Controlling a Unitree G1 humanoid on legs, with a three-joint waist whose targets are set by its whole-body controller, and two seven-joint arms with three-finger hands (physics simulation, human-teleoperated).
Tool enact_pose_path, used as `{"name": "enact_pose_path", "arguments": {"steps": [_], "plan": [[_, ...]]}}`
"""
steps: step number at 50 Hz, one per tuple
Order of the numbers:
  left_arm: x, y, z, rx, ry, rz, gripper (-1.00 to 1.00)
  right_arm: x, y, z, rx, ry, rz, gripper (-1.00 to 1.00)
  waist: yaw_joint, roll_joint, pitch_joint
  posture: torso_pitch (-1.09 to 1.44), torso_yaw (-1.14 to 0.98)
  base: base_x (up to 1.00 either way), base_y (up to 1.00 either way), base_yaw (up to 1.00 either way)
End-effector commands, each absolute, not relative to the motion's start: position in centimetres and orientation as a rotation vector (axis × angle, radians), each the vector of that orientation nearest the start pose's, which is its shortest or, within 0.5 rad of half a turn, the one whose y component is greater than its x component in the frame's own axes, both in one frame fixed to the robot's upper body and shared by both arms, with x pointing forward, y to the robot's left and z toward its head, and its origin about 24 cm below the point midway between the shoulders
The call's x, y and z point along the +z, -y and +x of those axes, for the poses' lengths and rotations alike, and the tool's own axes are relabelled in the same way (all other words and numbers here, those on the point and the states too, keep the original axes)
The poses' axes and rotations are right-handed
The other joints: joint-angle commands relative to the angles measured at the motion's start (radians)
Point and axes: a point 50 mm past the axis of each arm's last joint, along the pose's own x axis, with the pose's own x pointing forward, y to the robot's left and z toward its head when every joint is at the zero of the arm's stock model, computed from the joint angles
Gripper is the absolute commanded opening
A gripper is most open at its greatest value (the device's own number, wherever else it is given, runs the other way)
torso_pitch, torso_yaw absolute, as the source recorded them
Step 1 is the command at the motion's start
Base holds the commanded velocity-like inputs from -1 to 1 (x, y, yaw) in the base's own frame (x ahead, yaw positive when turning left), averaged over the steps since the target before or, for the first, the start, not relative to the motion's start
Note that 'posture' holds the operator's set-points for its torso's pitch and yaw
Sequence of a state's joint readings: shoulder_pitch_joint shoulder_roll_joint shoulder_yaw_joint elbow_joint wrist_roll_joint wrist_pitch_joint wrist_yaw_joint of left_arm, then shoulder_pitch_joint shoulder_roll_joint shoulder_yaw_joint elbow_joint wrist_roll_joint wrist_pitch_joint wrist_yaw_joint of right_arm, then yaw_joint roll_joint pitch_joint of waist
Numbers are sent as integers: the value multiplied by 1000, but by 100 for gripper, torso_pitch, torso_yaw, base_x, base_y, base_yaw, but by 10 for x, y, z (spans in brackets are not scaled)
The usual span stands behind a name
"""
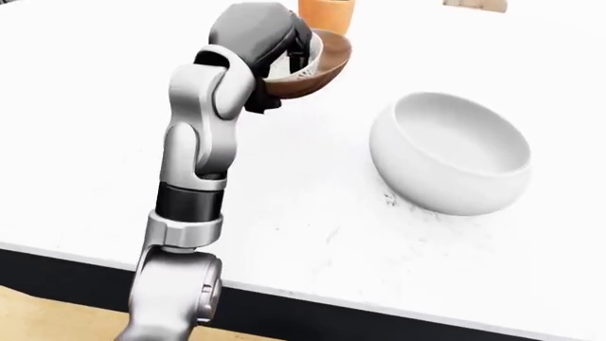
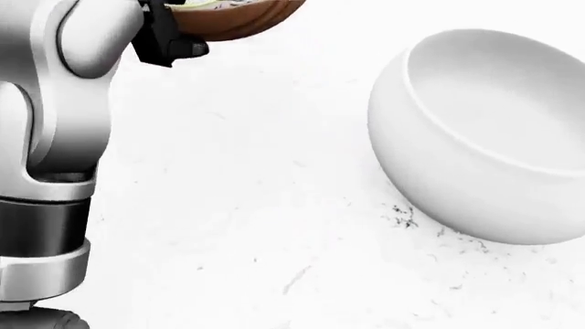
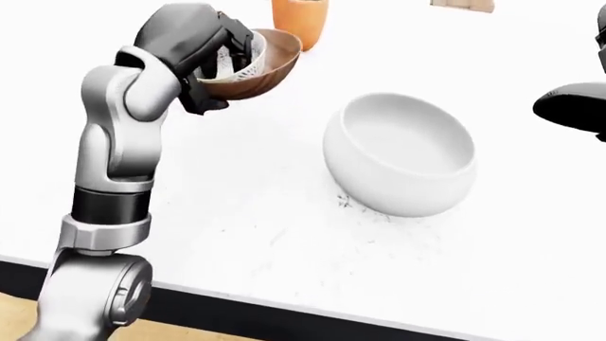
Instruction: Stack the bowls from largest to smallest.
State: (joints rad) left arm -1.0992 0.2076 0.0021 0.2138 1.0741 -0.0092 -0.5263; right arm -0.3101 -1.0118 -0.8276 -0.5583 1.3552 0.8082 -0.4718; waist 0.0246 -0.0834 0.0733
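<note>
My left hand point(image 1: 295, 51) is shut on the rim of a brown bowl point(image 1: 320, 72) with a pale patterned inside, and holds it tilted above the white table point(image 1: 312, 227), at the top of the left-eye view. A large white bowl point(image 1: 455, 153) stands upright on the table to the right of it and lower in the view, apart from the brown bowl. An orange cup point(image 1: 327, 14) stands just behind the brown bowl at the top edge. Part of my right hand point(image 3: 577, 103) shows as a dark shape at the right edge of the right-eye view, to the right of the white bowl.
The table's black edge point(image 1: 284, 305) runs along the bottom of the left-eye view, with tan floor point(image 1: 47, 316) below it. A tan object point(image 1: 474, 4) is cut off at the top right.
</note>
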Motion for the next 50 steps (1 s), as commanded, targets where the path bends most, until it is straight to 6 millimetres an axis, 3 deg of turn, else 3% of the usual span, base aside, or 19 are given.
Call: {"name": "enact_pose_path", "arguments": {"steps": [1, 9, 24, 50], "plan": [[350, -85, 337, -36, 719, 1349, -100, 346, 290, 176, -198, 500, 74, 100, -2, -3, -31, 0, -1, 0, 0, 0], [363, -78, 328, -39, 767, 1336, -100, 350, 295, 171, -208, 507, 69, 100, -14, -3, -23, 0, -5, 0, 0, 0], [371, -61, 317, -73, 802, 1337, -100, 349, 307, 163, -235, 506, 62, 100, -56, -8, -9, 0, -12, 0, 0, 0], [381, -27, 319, -105, 845, 1226, -100, 333, 308, 167, -235, 487, 69, 100, -178, -9, -29, 0, -25, 0, 0, 0]]}}
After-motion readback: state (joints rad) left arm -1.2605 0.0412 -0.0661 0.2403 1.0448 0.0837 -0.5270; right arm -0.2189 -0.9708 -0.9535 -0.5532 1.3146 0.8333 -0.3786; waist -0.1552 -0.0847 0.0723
